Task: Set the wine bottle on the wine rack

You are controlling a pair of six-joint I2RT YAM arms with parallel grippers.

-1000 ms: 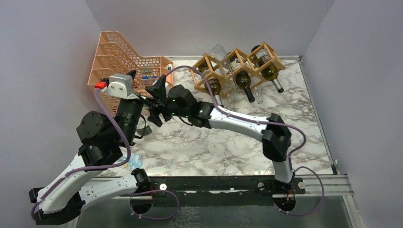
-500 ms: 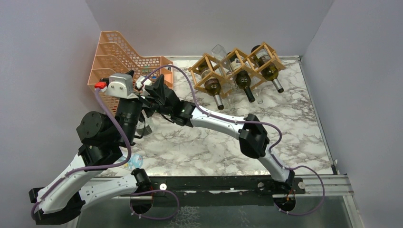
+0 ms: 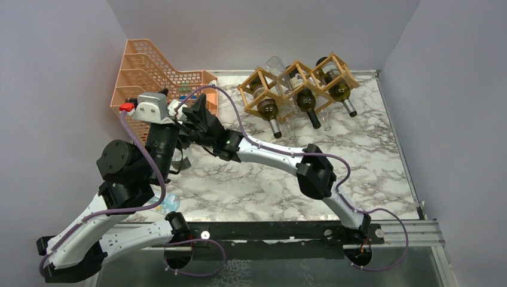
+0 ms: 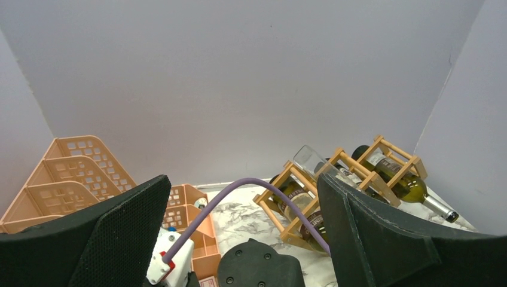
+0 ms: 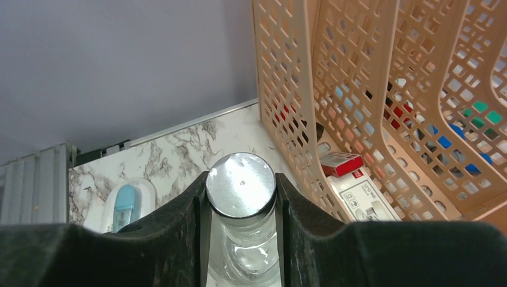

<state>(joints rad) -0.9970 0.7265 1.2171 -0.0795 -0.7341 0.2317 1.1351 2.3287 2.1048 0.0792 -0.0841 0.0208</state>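
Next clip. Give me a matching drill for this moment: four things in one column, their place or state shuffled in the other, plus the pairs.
Things
1. right gripper
2. left gripper
3. wine rack
4. orange mesh tray

Place or state
A. far left corner
B. shut on the neck of the clear wine bottle
C. jaws wide open, nothing between them
D. far side, holding dark bottles

Pairs: 1-B, 2-C, 3-D, 4-A
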